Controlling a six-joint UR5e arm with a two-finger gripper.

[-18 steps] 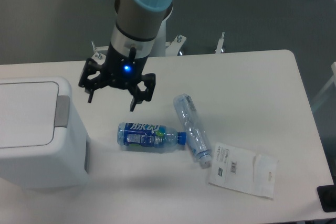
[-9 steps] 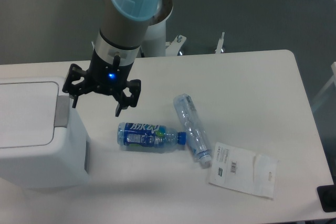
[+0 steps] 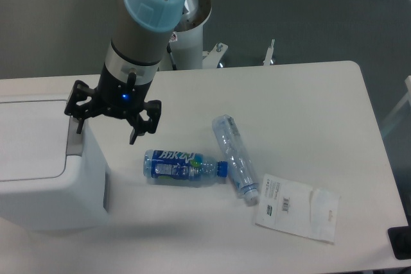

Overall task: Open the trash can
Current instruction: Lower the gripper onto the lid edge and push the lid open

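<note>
Camera view, claw: I've got the gripper hanging over the right edge of the trash can, its black fingers spread wide apart, nothing between them.
Camera view, left finger: one fingertip sits right above the grey push tab; I can't tell from here whether it touches the tab or only hovers over it.
Camera view, right finger: the other fingertip points down past the bin's side, over bare table, clear of the bottles.
Camera view, wrist: a blue light glows on the black body just above the fingers, under the grey and pale-blue arm.
Camera view, trash can position: it stands at the left edge of the white table, cut off by the frame on the left.
Camera view, trash can look: big, white, boxy, rounded corners; I see the flat rectangular lid lying level and closed, with the grey tab at its right end.
Camera view, nearby: a blue-labelled bottle lies on its side just right of the bin; a clear bottle lies slanted beside it, the two nearly meeting at the blue cap.
Camera view, further right: a flat white packet with a barcode lies near the front of the table.
</note>
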